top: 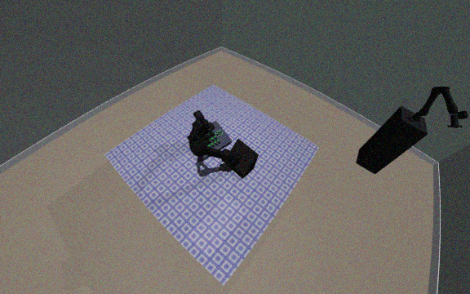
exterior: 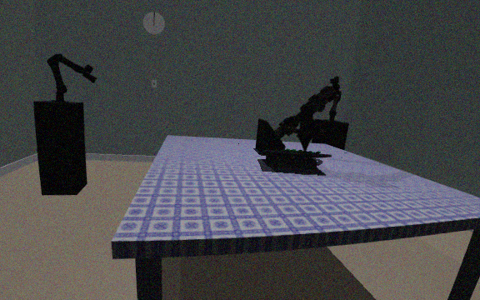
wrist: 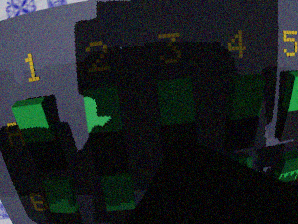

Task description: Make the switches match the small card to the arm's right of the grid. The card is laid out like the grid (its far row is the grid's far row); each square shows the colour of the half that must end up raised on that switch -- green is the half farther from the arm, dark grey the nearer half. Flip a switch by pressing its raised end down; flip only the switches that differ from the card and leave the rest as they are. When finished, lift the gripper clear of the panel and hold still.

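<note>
The grey switch panel (top: pixel 227 138) (exterior: pixel 292 161) (wrist: pixel 47 37) lies under the arm, mostly in shadow in the wrist view. In its far row, switch 1 (wrist: pixel 32 116) shows a brightly lit green half; switch 2 (wrist: pixel 102 107), switch 3 (wrist: pixel 176 101) and switch 4 (wrist: pixel 248 95) show green halves in shadow. Part of switch 5 (wrist: pixel 294 95) shows at the right edge. In row B, two green halves (wrist: pixel 61 194) (wrist: pixel 119 191) show at left. My gripper (exterior: pixel 305 148) (wrist: pixel 180 151) is shut and empty, pointing down close above the panel, and hides the middle of row B and lower rows. I cannot make out the card.
The arm's black base (top: pixel 243 159) (exterior: pixel 267 137) stands beside the panel on the blue-and-white patterned table (top: pixel 219 229) (exterior: pixel 223 200). Another black arm on a tall pedestal (top: pixel 390 140) (exterior: pixel 60 146) stands away from the table. The arm's shadow falls over the panel.
</note>
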Controlling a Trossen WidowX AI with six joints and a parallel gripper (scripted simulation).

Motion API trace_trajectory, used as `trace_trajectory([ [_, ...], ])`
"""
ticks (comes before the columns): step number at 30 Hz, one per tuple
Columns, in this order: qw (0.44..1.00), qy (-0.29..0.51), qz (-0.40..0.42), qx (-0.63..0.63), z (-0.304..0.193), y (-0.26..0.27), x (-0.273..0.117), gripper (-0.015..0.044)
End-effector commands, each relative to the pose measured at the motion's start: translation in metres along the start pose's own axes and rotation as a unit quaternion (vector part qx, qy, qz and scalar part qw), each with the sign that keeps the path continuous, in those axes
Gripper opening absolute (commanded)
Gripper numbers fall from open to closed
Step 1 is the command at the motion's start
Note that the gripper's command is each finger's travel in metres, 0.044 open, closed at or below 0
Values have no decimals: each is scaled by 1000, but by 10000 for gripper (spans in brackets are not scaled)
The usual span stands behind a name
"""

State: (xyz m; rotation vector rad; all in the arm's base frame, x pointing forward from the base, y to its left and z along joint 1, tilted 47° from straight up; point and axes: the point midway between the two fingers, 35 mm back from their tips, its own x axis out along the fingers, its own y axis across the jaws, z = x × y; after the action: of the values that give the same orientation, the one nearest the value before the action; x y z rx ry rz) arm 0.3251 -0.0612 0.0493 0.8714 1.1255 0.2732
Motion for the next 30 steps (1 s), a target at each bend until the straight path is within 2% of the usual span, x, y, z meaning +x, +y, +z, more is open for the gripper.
trace_trajectory([
  [1, 1000, -1, 0, 1, 0, 0, 1, 0],
  [30, 1000, -1, 0, 1, 0, 0, 5, 0],
])
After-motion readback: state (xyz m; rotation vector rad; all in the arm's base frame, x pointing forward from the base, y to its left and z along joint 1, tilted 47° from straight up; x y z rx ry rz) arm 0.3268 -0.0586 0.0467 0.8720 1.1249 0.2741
